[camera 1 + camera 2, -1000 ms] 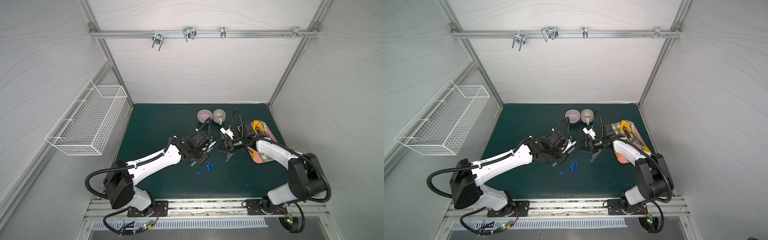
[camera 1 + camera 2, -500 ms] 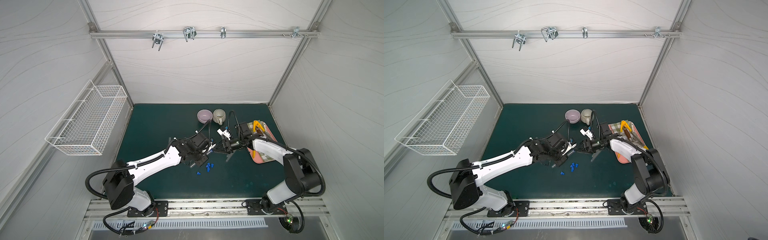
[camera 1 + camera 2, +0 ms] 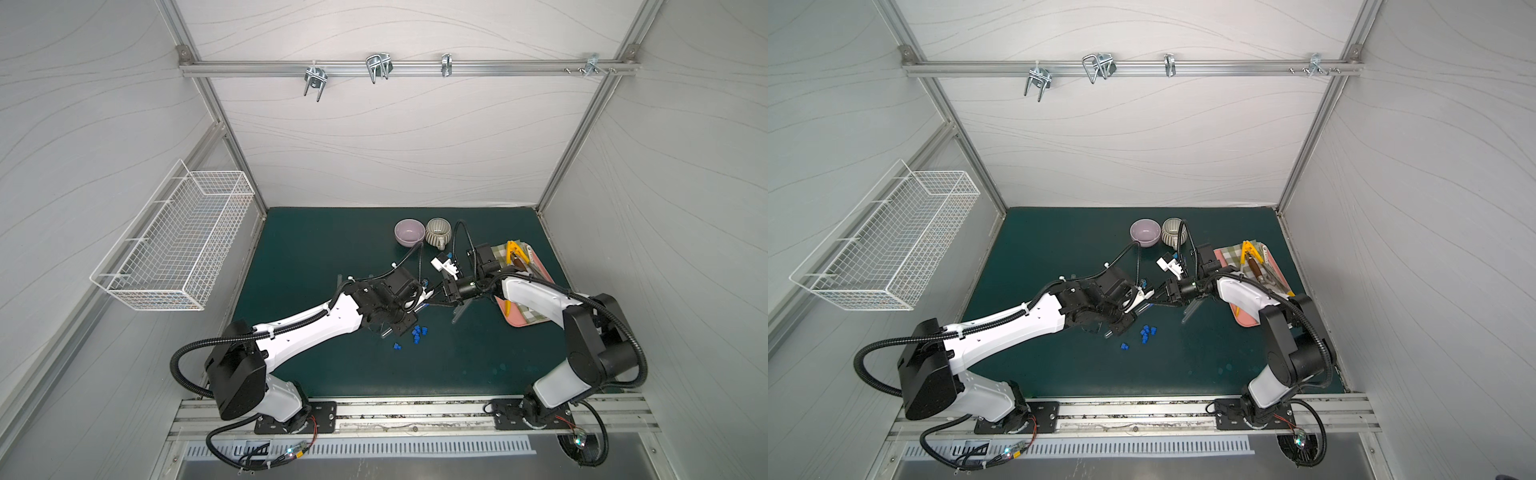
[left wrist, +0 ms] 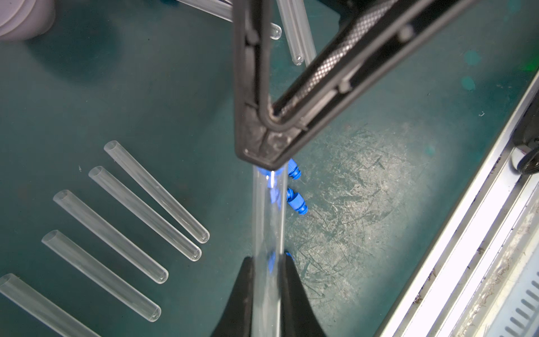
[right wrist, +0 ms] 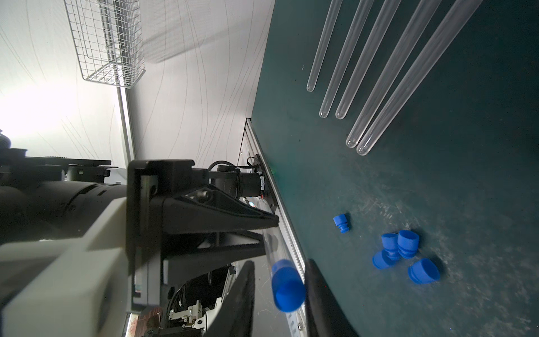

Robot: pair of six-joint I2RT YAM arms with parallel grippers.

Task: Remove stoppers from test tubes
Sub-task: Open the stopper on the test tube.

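Test tubes [image 4: 125, 221] are being unplugged one at a time on the green mat [image 3: 316, 249], and both arms meet near its middle, a touch toward 3 o'clock. The left arm [image 3: 307, 328] reaches in from 7 o'clock, the right arm [image 3: 536, 297] from 4 o'clock.

The left gripper [image 4: 267, 262] is clamped tight on the held tube [image 4: 267, 221], keeping it clear of the mat with its plugged end toward 3 o'clock. The right gripper [image 5: 280, 262] has its jaws drawn in narrow on either side of that tube's stopper [image 5: 287, 287]. Whether the pads bite yet I cannot tell, as one side seems to show a sliver of gap.

Five tubes lie bare side by side, and a handful of loose stoppers [image 3: 417, 332] sit at 7 o'clock from the meeting point. So I judge the job well along, and this step the grip before the pull. Next it needs a firm pinch on the plug, then a straight draw along the tube toward 3 o'clock while the left holds fast. A skewed tug could slip off so small a cap.

A second ago the right gripper stood wide and farther toward 3 o'clock; it has since come in and narrowed. The left has not budged.
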